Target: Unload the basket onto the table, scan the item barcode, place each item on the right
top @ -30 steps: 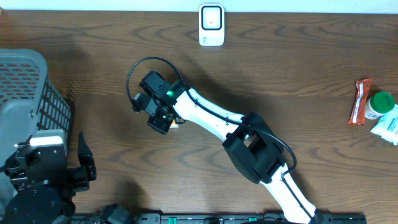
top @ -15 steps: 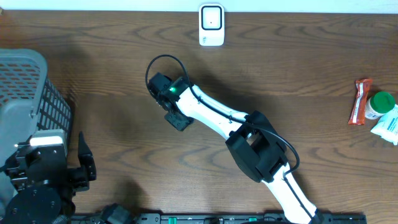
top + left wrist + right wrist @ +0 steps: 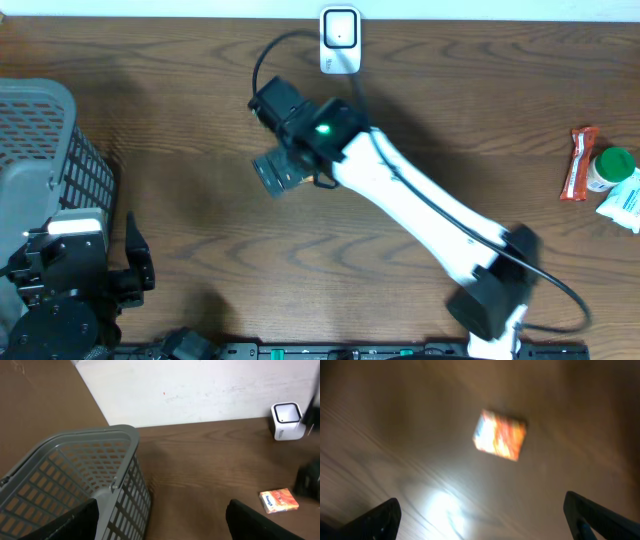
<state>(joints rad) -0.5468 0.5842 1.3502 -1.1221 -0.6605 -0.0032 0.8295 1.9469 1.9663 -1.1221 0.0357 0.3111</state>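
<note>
Orange packet (image 3: pixel 278 500) on dark wooden table (image 3: pixel 200 472)

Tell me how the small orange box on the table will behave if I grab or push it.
The small orange box lies flat on the table, so a push should slide it, not roll or tip it. It looks like thin printed carton: probably light and fairly stiff, though a hard squeeze from the open right claw might dent it.
</note>
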